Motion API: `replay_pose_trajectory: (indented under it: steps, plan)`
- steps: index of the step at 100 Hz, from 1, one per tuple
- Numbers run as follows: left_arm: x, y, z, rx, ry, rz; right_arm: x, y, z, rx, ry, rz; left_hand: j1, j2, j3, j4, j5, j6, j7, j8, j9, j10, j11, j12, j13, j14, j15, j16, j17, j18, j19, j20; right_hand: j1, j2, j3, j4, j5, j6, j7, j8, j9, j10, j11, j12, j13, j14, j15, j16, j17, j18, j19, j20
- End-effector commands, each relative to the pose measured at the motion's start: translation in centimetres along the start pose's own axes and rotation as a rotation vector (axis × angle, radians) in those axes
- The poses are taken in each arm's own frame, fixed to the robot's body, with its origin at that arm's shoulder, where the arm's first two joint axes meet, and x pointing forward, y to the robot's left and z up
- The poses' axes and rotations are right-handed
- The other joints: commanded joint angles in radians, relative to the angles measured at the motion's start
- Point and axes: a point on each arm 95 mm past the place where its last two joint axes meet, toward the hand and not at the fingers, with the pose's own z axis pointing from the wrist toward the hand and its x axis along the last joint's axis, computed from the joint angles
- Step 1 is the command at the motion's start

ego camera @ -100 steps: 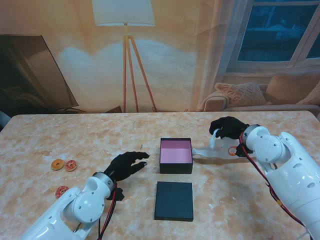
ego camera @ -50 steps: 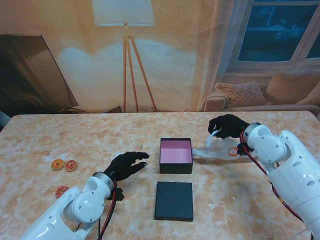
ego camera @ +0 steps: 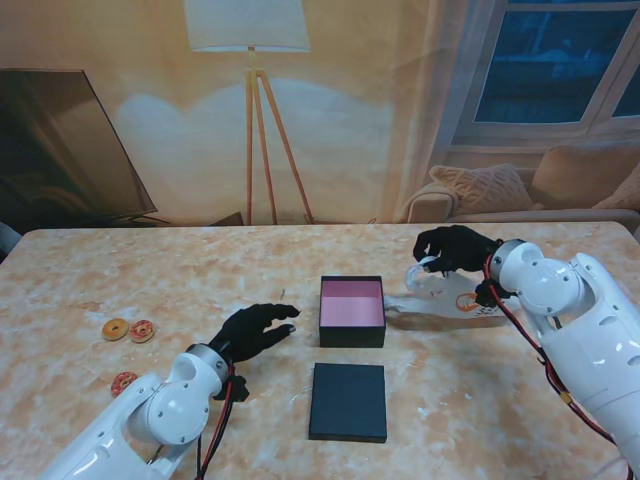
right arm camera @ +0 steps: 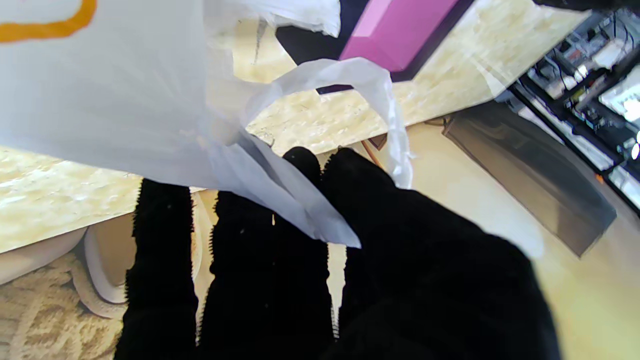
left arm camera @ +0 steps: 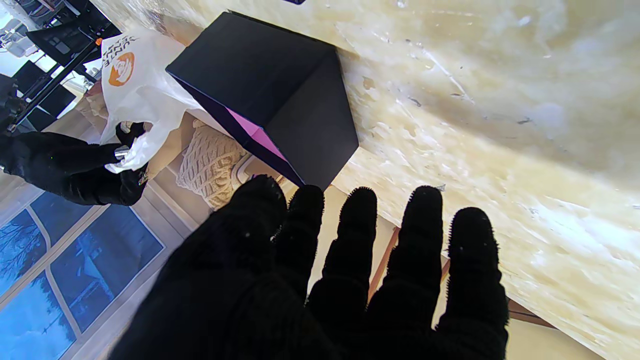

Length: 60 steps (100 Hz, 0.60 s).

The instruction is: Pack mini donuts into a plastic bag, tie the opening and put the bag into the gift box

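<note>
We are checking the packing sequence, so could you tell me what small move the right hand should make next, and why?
Probably lift the bag a little higher so its mouth opens. The right hand pinches only a handle, and most of the bag hangs raised beside the box. The three donuts sit unpacked far left, and the left hand is open.

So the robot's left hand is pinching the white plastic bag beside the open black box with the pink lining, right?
Not quite: the right hand pinches the white plastic bag beside the open black box with the pink lining. The stand view shows the left hand open, holding nothing.
</note>
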Motion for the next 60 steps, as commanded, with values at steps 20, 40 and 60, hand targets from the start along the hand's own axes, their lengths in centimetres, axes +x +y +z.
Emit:
replay_pose_trajectory:
  steps: [20, 40, 60]
  plan:
    - [0.2, 0.2, 0.1, -0.017, 0.001, -0.004, 0.5, 1.0, -0.7, -0.047, 0.01, 0.122, -0.014, -0.013, 0.025, -0.006, 0.015, -0.016, 0.022, 0.017, -0.034, 0.005, -0.016, -0.003, -0.018, 0.002, -0.01, 0.002, -0.003, 0.005, 0.013, 0.023, -0.01, 0.036, -0.082, -0.02, -0.064, 0.055, 0.051, 0.054, -0.028, 0.016, 0.063, 0.035, -0.029, -0.02, 0.086, 0.044, -0.036, 0.013, 0.042, 0.016]
    - [0.2, 0.2, 0.1, -0.022, 0.002, -0.005, 1.1, 1.5, -1.6, -0.071, 0.033, 0.165, -0.017, -0.013, 0.028, -0.006, 0.018, -0.015, 0.023, 0.017, -0.033, 0.005, -0.016, -0.003, -0.018, 0.003, -0.01, 0.002, -0.004, 0.006, 0.012, 0.021, -0.047, 0.037, -0.078, 0.01, -0.086, 0.063, 0.067, 0.079, -0.067, 0.026, 0.13, 0.066, -0.049, -0.026, 0.179, 0.091, -0.057, 0.032, 0.052, 0.037]
    - [0.2, 0.2, 0.1, -0.025, 0.002, -0.006, 1.9, 1.7, -2.0, -0.074, 0.05, 0.151, -0.018, -0.014, 0.031, -0.006, 0.018, -0.015, 0.023, 0.017, -0.035, 0.007, -0.017, -0.003, -0.02, 0.003, -0.011, 0.001, -0.003, 0.007, 0.011, 0.02, -0.091, 0.069, -0.092, 0.069, -0.119, 0.18, -0.028, -0.039, -0.124, 0.066, 0.214, 0.158, -0.06, -0.065, 0.306, 0.206, -0.065, 0.068, 0.065, 0.06]
